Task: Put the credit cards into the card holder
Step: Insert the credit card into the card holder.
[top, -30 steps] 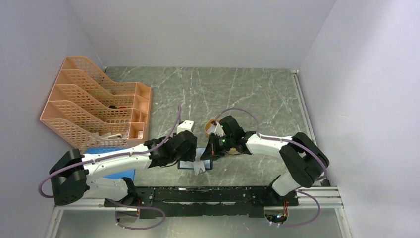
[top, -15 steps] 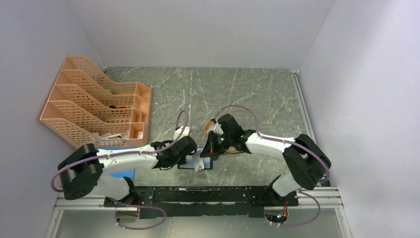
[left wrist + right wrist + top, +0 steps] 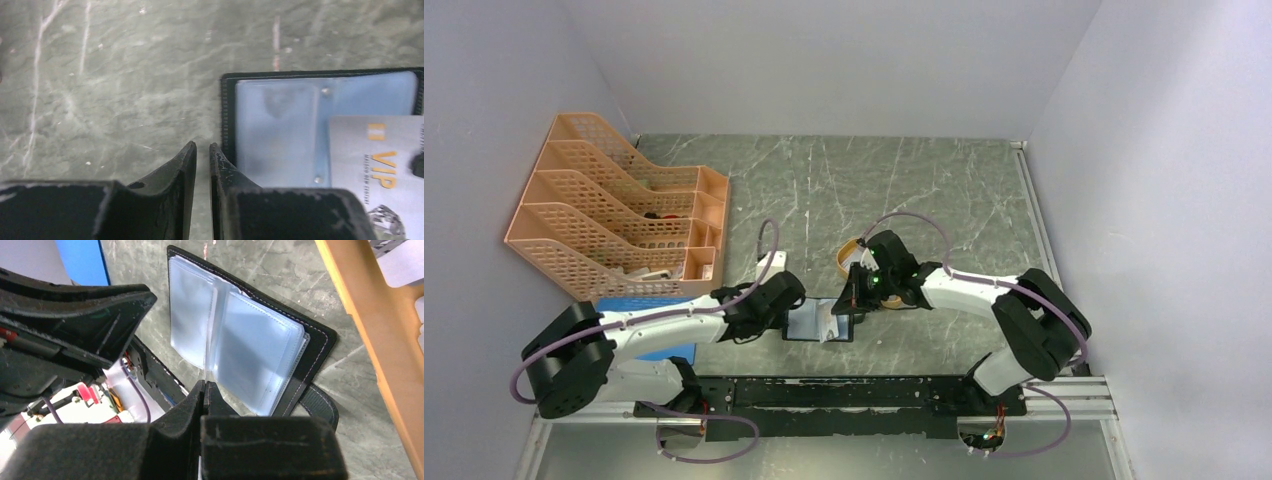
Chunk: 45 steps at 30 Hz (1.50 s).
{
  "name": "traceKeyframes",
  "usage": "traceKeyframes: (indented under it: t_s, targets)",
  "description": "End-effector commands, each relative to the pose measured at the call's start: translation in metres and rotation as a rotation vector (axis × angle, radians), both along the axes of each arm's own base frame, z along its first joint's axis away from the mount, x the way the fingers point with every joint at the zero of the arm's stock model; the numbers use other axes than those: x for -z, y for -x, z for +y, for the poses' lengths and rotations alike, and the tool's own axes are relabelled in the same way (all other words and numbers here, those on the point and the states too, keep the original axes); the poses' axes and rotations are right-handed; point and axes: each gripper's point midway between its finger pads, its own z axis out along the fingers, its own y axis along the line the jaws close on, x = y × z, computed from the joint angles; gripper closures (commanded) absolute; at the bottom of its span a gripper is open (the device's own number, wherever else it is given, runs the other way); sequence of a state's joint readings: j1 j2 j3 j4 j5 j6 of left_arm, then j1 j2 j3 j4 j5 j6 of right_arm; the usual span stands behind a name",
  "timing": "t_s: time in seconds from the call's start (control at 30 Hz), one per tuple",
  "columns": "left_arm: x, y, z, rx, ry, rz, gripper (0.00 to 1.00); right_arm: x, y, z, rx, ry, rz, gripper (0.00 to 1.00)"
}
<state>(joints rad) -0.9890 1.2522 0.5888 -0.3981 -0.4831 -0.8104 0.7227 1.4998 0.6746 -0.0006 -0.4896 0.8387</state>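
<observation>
The card holder point(image 3: 807, 326) lies open on the table near the front edge, its bluish clear pockets facing up point(image 3: 280, 125) point(image 3: 250, 340). A pale credit card point(image 3: 827, 321) with orange "VIP" print point(image 3: 372, 167) hangs tilted over the holder's right half. My right gripper point(image 3: 851, 303) point(image 3: 205, 384) is shut on it, and a white sliver shows between the jaws. My left gripper point(image 3: 784, 314) point(image 3: 203, 146) rests low by the holder's left edge. Its jaws are all but shut, with only a strip of table between them and nothing held.
Orange mesh file racks point(image 3: 614, 215) fill the back left. A flat blue pad point(image 3: 639, 303) point(image 3: 82, 260) lies under the left arm. A tan oval tray point(image 3: 852, 260) point(image 3: 370, 315) sits just behind the right gripper. Grey walls close in on three sides.
My left gripper has drawn back leftward off the holder to its left edge and closed its jaws. The right gripper stays shut on the card over the holder.
</observation>
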Motion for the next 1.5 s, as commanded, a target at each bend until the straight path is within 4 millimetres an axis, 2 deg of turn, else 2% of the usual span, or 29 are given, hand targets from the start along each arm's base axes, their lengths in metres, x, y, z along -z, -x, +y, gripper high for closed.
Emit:
traceKeyframes:
  t_s: [0.0, 0.13, 0.47, 0.67, 1.0, 1.47]
  targets:
    - [0.008, 0.005, 0.015, -0.084, 0.075, 0.048, 0.79, 0.001, 0.0, 0.005, -0.004, -0.044, 0.019, 1.0]
    - [0.012, 0.009, 0.017, -0.094, 0.136, 0.074, 0.8, 0.003, -0.001, 0.007, -0.005, -0.042, 0.025, 1.0]
    - [0.019, 0.013, 0.018, -0.088, 0.138, 0.104, 0.83, 0.015, 0.0, 0.006, 0.018, -0.03, 0.058, 1.0]
    - [0.021, 0.015, 0.018, -0.086, 0.14, 0.107, 0.85, 0.015, -0.003, 0.002, 0.039, -0.032, 0.058, 1.0]
    - [0.022, 0.016, 0.016, -0.074, 0.152, 0.113, 0.9, 0.013, -0.003, 0.008, 0.019, -0.062, 0.067, 1.0]
    - [0.027, 0.02, 0.012, -0.057, 0.162, 0.134, 0.94, 0.021, -0.007, 0.013, 0.045, -0.076, 0.097, 1.0]
